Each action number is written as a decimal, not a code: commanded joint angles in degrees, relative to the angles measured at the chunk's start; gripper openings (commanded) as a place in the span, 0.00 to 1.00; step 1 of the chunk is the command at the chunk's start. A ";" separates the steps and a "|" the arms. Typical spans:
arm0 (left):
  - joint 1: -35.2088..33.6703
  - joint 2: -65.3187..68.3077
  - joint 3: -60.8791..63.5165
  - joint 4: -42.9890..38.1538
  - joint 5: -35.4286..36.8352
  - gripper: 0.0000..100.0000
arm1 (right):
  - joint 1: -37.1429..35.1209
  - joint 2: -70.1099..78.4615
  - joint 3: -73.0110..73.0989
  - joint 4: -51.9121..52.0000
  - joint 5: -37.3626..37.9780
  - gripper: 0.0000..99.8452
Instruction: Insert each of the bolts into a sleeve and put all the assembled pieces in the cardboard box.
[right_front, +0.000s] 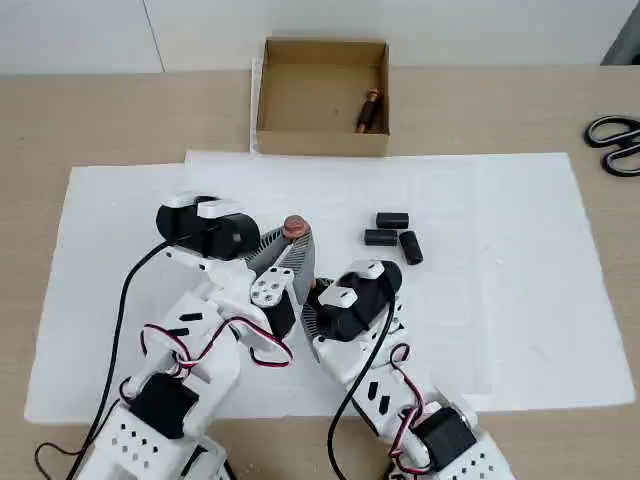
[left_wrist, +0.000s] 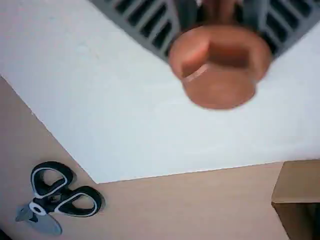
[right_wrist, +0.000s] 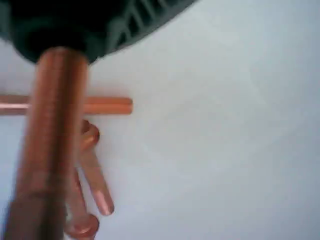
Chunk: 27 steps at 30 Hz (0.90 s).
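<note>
My left gripper (right_front: 289, 248) is shut on a copper bolt (right_front: 294, 227), whose round head (left_wrist: 220, 67) sticks out between the grey ribbed fingers (left_wrist: 145, 20). The bolt's threaded shaft (right_wrist: 50, 145) has only its tip at the mouth of a black sleeve (right_wrist: 47, 27) held in my right gripper (right_front: 318, 298), just below the left one in the high view. Three loose black sleeves (right_front: 392, 219) lie on the white paper to the right of the grippers. Loose copper bolts (right_wrist: 95, 180) lie on the paper under the left gripper. The cardboard box (right_front: 322, 143) stands at the back with one assembled piece (right_front: 370, 108) inside.
A white paper sheet (right_front: 520, 280) covers the middle of the wooden table. Black-handled scissors (right_front: 615, 140) lie at the far right edge, and the scissors (left_wrist: 60, 197) are in the left wrist view too, beside the box corner (left_wrist: 297, 185).
</note>
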<state>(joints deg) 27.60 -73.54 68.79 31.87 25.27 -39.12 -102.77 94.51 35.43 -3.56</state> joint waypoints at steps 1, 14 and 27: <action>0.00 -0.62 -0.31 -1.76 0.26 0.01 | -0.31 -1.10 -0.70 -1.45 -0.53 0.00; 0.09 -0.53 2.59 -1.76 0.26 0.01 | -1.27 -1.10 -0.70 -1.45 -0.44 0.00; 0.35 -0.79 7.52 2.02 -4.48 0.01 | -1.19 -1.10 -0.70 -1.45 -0.26 0.00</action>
<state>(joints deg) 28.13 -74.15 76.09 31.43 21.93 -40.26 -102.59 94.77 35.43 -3.65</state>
